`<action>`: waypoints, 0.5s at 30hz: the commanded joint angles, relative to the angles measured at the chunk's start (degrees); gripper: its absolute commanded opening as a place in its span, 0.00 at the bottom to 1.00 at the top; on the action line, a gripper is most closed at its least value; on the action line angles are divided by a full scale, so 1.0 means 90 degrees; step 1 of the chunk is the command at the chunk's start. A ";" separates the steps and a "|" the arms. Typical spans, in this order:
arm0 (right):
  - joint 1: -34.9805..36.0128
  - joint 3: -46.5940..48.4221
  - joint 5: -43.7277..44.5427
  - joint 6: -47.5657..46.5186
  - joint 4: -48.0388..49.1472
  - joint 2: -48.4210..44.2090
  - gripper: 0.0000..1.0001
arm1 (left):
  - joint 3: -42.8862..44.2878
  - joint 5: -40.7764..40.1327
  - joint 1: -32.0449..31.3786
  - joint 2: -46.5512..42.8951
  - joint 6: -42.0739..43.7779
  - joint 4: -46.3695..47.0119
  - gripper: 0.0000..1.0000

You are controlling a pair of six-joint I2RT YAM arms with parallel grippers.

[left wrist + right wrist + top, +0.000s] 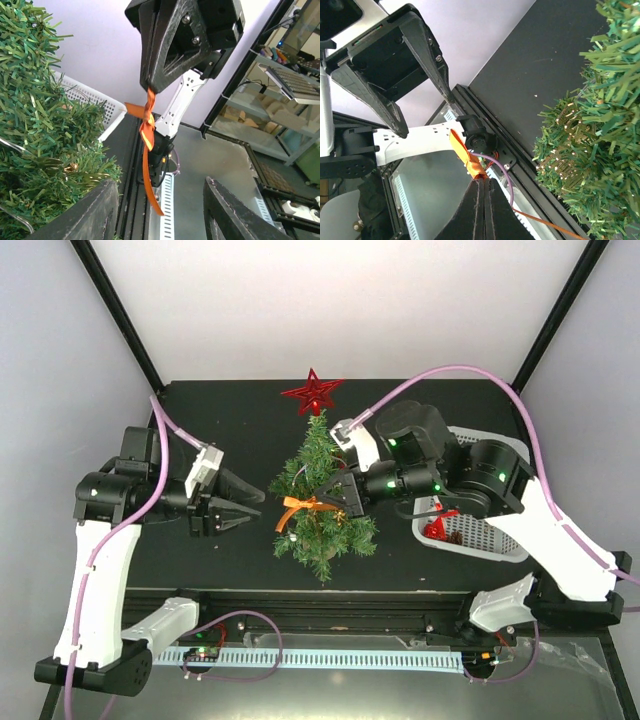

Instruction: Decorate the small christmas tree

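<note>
As the overhead camera looks down, the small christmas tree (322,495) stands mid-table, a red star (314,392) at its 12 o'clock. My right pincer (335,502) pinches an orange ribbon (308,506) over its middle; my left pincer (255,508) hangs spread at 9 o'clock.

Left wrist: tree (45,125) at 9 o'clock, ribbon (146,127) dangling at centre.

Right wrist: my fingers (475,210) pressed together on the ribbon (467,157), tree (590,150) at 3 o'clock.

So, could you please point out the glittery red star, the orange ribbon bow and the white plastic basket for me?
Glittery red star (314,392): top external view, its centre.
Orange ribbon bow (148,117): left wrist view, its knot.
White plastic basket (480,540): top external view, near wall.
</note>
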 commanded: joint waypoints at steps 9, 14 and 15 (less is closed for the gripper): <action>0.0157 0.0318 0.0314 -0.0028 -0.0032 0.0299 0.01 | -0.0073 0.0385 -0.0345 0.0192 -0.0376 0.0594 0.41; 0.0157 0.0781 0.1172 0.0067 -0.0127 0.0474 0.01 | -0.0011 -0.0121 -0.0400 0.0336 -0.0612 0.0923 0.33; 0.0157 0.0873 0.1273 0.0041 -0.0120 0.0520 0.01 | -0.0017 -0.0335 -0.0384 0.0338 -0.0836 0.1143 0.33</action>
